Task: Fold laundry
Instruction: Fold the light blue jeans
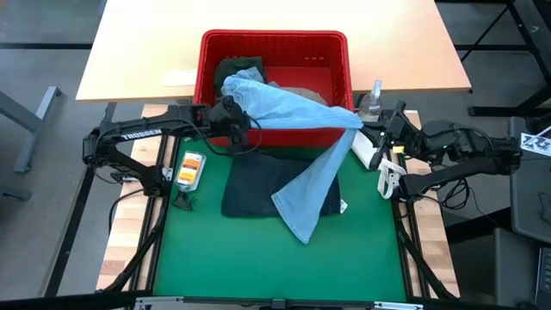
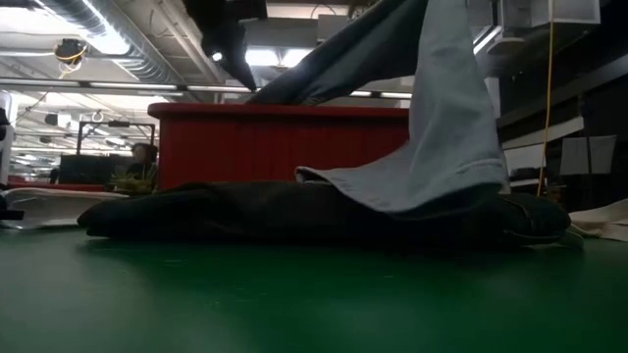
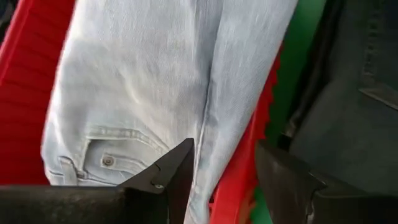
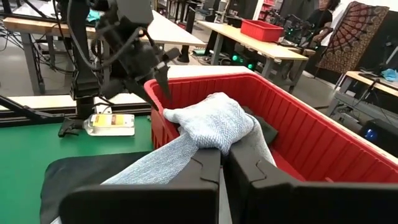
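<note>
Light blue denim jeans (image 1: 293, 108) stretch from the red basket (image 1: 340, 47) over its near rim to my right gripper (image 1: 368, 131), which is shut on them. Beyond the grip, a leg (image 1: 310, 194) slants down, and its end rests on the dark navy jeans (image 1: 250, 189) lying flat on the green mat. My left gripper (image 3: 224, 180) stands open over the basket's near left corner. Just beyond it is the denim's waist end (image 3: 124, 124); whether a finger touches it I cannot tell. A dark olive piece (image 1: 239, 67) and a beige piece (image 1: 303, 90) lie in the basket. My right gripper pinches a bunched part of the light blue denim (image 4: 208, 140) about midway along its length, between its two shut fingers. The fingers come nearly level from the table's right side. One part runs back into the basket; the other hangs slack onto the dark navy jeans.
A small orange and white device (image 1: 191, 168) lies at the mat's left edge. A clear bottle (image 1: 372, 99) and a white object (image 1: 362, 148) stand by the right arm. The near half of the green mat (image 1: 275, 267) is bare. A person (image 4: 320, 12) stands far off in the room.
</note>
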Available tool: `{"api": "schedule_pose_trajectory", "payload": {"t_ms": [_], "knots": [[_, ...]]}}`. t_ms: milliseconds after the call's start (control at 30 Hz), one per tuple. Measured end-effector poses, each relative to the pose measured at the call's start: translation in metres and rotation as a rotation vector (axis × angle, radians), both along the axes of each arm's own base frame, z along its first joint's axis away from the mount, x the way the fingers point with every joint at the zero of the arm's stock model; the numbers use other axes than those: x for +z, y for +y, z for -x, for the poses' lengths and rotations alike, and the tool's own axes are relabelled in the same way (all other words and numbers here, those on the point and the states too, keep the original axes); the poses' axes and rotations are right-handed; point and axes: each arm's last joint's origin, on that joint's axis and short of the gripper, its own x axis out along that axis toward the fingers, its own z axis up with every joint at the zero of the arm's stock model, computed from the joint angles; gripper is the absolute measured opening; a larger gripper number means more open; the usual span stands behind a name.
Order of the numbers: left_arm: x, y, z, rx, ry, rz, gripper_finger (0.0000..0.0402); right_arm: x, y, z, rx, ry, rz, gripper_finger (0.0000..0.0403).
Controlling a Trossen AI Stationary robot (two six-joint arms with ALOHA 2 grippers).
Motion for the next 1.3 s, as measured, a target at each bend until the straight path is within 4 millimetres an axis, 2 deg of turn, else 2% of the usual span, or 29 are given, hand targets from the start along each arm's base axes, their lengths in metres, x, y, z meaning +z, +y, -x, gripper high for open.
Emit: {"api": "schedule_pose_trajectory", "payload": {"t_ms": [200,367,467,600,633,767,967,1100,1300], "knots": [[-0.018,0.015,0.0,0.05,-0.035,-0.011,0.0164,0.0,0.0,0.001,0.002,0.003,0.011,0.0004],[-0.02,0.025,0.001,0.073,-0.079,-0.014,0.0156,0.001,0.0,0.003,0.002,-0.002,0.011,0.0004],[-0.02,0.027,0.001,0.082,-0.088,-0.021,0.0119,0.001,-0.001,0.004,0.003,-0.003,0.017,0.0004],[-0.017,0.027,-0.001,0.075,-0.112,-0.026,0.0027,0.008,-0.002,0.014,0.009,-0.005,0.058,0.0004],[-0.014,0.026,-0.002,0.072,-0.118,-0.028,0.0014,0.011,-0.003,0.018,0.006,-0.01,0.062,0.0004],[0.012,0.021,-0.006,0.015,-0.147,-0.096,0.0005,0.03,-0.005,0.03,0.015,-0.034,0.094,0.0004],[0.074,0.004,-0.004,-0.026,-0.252,-0.15,0.0002,0.055,-0.005,0.047,0.119,-0.037,0.085,0.0004],[0.105,-0.019,0.009,-0.097,-0.217,-0.127,0.0002,0.068,-0.003,0.055,0.231,-0.018,0.074,0.0004],[0.134,-0.062,0.029,-0.202,-0.201,-0.044,0.0001,0.088,0.0,0.059,0.385,-0.045,0.056,0.0004]]}}
